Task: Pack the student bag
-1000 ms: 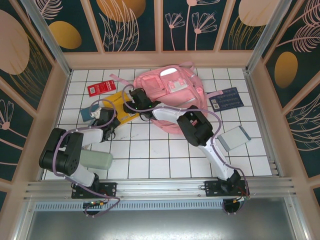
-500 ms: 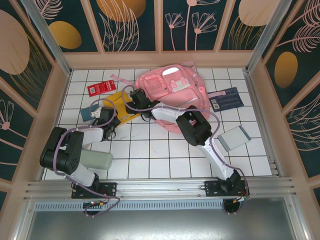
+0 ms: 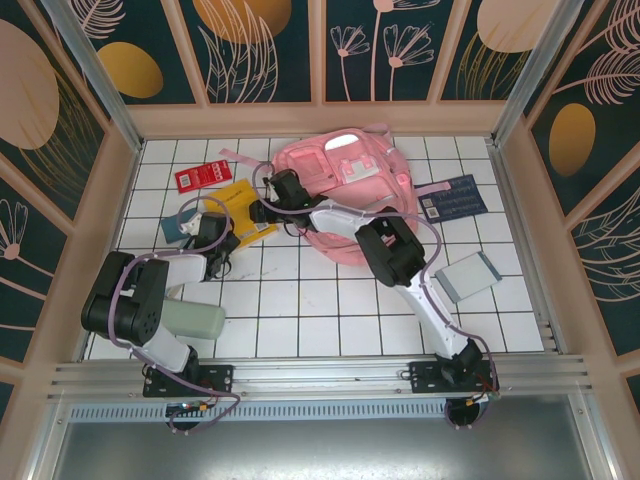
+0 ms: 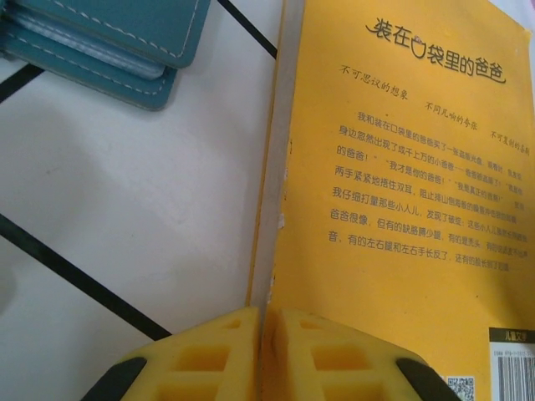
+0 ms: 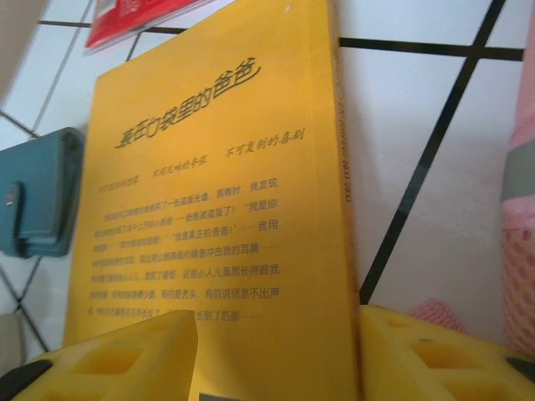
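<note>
Yellow paperback (image 4: 401, 192) with Chinese print on its cover, shared between both pincers on the white-tiled bench (image 3: 300, 300). Left pincer (image 4: 263, 322) narrow, its yellow fingers (image 4: 201, 359) pressed all but together on the book's pale page edge, that edge running straight into the seam between them. Teal stitched wallet (image 4: 109, 50) ahead and to the left of that pincer, apart from the book, bare tile between. Right pincer (image 5: 280, 322) about half wide, astride the book's near spine corner: one finger (image 5: 125, 355) over the cover, the other just off the spine side. Red packet (image 5: 142, 12) ahead of the right pincer, beyond the book's far end. Student bag (image 3: 345, 165), pink, lying with front pockets up just to the right of the right pincer, near the book's spine side. Further right, past the bag and well apart from either pincer, a dark blue booklet (image 3: 455, 197) and a grey case (image 3: 470, 275).
</note>
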### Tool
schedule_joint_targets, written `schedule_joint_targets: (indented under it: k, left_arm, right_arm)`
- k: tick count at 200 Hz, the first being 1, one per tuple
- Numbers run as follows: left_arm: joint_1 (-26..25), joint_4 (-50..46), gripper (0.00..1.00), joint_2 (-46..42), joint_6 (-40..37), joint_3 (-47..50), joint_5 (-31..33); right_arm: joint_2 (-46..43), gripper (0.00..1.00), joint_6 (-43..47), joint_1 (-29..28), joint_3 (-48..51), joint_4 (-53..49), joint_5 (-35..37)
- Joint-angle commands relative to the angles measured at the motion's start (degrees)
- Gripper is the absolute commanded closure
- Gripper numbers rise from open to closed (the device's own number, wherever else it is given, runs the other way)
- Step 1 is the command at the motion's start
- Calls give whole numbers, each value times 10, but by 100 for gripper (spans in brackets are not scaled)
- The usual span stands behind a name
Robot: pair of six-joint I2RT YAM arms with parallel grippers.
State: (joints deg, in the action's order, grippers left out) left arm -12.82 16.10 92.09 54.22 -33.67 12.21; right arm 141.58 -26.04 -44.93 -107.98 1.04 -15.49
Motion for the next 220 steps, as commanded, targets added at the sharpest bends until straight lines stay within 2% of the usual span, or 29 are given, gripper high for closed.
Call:
schedule_joint_targets:
  k: [1, 69, 96, 113, 139, 154, 171, 201, 220]
  left_arm:
    - [-1, -34, 84, 32, 5, 7, -43]
    - [-1, -30, 85, 28, 2, 9, -53]
    - [-1, -31, 85, 23, 0, 10, -53]
    - [-1, -31, 85, 23, -3, 10, -54]
    - [-1, -31, 85, 26, -4, 9, -59]
    - [-2, -30, 85, 26, -6, 9, -61]
    - [-1, -32, 85, 25, -8, 9, -61]
    - [-1, -35, 85, 23, -9, 9, -60]
    - [-1, -34, 86, 22, -9, 9, -60]
  right_arm:
    - [-30, 49, -41, -22, 25, 39, -179]
    - [-90, 51, -125, -19, 111, 192, -298]
    - [-82, 51, -117, -18, 105, 175, -286]
    - [-75, 51, -118, -17, 106, 184, -302]
    - [-35, 50, -99, -18, 47, 128, -329]
    - [-27, 51, -58, -25, 26, 71, -284]
    - [-32, 51, 4, -37, 18, 11, -193]
    - [-48, 52, 82, -54, 40, -18, -68]
    - [-53, 52, 117, -63, 52, -20, -46]
